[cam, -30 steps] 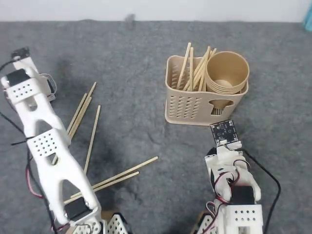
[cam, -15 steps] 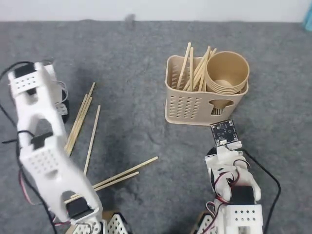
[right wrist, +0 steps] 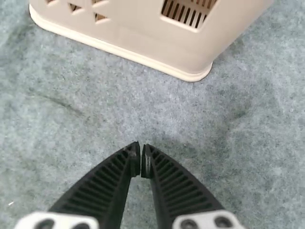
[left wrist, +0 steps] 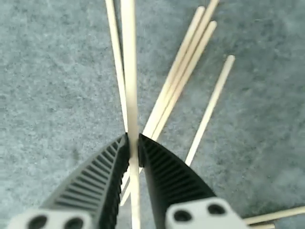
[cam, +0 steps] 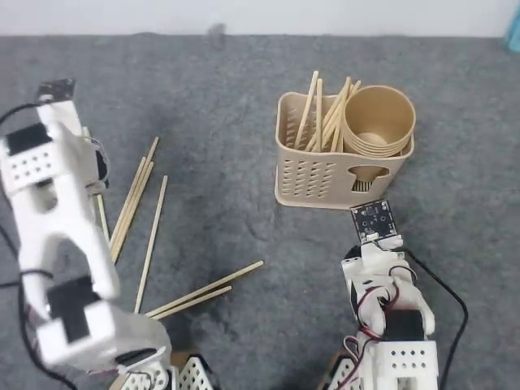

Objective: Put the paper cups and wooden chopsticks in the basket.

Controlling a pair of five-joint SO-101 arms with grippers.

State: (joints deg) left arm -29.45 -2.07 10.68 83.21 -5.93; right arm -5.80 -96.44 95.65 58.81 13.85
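At the left of the surface (cam: 219, 89), the left arm has swung up and in over the last second; its left tool (left wrist: 133, 143) is now clenched on one chopstick (left wrist: 128, 71), seemingly raised above the loose chopsticks (cam: 132, 195) lying beside it. That looks like a pick just made, with the carry to the basket (cam: 317, 175) next; the paper cups (cam: 378, 122) and several sticks already stand inside it; the right tool (right wrist: 141, 160) sits closed on nothing just before the basket.

Stacked paper cups (cam: 379, 122) and some chopsticks (cam: 318, 106) stand in the beige basket (cam: 313, 175); loose chopsticks (cam: 152, 231) lie scattered nearby
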